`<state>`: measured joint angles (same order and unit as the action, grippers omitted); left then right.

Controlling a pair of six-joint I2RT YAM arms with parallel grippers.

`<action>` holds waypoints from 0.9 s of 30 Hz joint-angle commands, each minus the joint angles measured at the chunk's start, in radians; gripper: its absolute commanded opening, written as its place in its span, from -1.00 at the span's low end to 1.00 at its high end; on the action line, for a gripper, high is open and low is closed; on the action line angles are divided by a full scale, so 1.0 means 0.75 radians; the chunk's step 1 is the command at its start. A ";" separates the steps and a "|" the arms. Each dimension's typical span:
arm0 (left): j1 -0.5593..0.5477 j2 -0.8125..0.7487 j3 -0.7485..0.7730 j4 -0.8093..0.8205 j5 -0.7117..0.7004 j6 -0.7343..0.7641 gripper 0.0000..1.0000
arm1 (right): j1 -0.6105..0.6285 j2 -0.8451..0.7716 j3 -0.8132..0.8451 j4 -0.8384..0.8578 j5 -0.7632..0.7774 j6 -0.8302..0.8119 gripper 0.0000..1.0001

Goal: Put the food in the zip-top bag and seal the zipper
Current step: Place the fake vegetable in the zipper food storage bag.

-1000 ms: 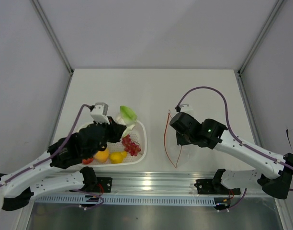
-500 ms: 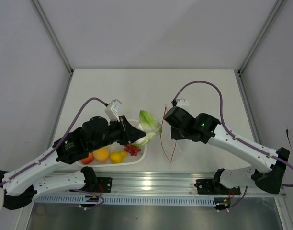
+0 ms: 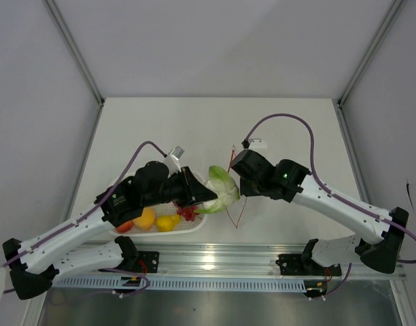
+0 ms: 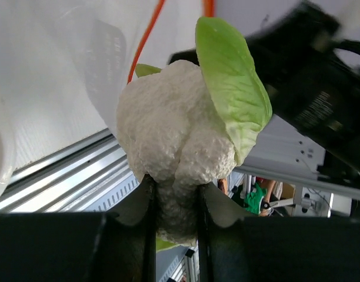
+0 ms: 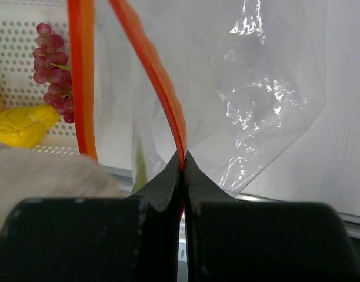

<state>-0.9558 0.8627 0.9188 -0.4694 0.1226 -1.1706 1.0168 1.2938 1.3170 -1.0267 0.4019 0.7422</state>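
Nearest me, the white basket (image 3: pixel 194 227) is cradling the grapes (image 3: pixel 187 212) and the yellow fruit (image 3: pixel 168 222). Just beyond, the left fingers (image 3: pixel 202 197) are pinching the cauliflower (image 4: pixel 174 153) by its stem, its head pointing rightward, just beside the zip-top bag (image 5: pixel 256 106). The right fingers (image 5: pixel 183 173), pressed together on one lip of the zipper (image 5: pixel 159 76), are holding the mouth apart, the strip running near-to-far.

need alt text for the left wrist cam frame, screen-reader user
The left gripper pinches the base of a white toy cauliflower with a green leaf, held close to the camera. Behind it hangs the clear zip-top bag with its orange zipper; the black right arm fills the upper right.
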 commanded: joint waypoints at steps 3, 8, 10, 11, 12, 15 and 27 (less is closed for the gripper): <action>0.084 0.101 -0.061 0.027 0.090 -0.169 -0.99 | 0.025 -0.007 0.056 0.080 -0.012 0.025 -1.00; 0.096 0.165 -0.027 -0.045 0.029 -0.186 -0.99 | 0.047 0.001 0.044 0.107 -0.053 0.015 -1.00; 0.100 0.175 -0.020 -0.059 0.004 -0.188 -0.99 | 0.060 0.005 0.034 0.123 -0.077 0.013 -1.00; 0.102 0.175 -0.030 -0.051 0.002 -0.188 -0.99 | 0.062 0.007 0.028 0.134 -0.098 0.005 -1.00; 0.104 0.175 -0.029 -0.045 0.004 -0.192 -0.99 | 0.066 0.009 0.017 0.148 -0.122 -0.002 -1.00; 0.115 0.200 -0.033 -0.002 0.057 -0.186 -0.99 | 0.076 0.032 0.011 0.179 -0.180 -0.020 -1.00; 0.170 0.212 -0.178 0.229 0.256 -0.296 -0.99 | 0.133 0.016 -0.015 0.244 -0.231 -0.075 -1.00</action>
<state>-0.8391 1.0397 0.7982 -0.4229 0.2653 -1.3296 1.0969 1.3239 1.3098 -0.9207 0.2741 0.6918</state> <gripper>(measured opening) 0.299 0.003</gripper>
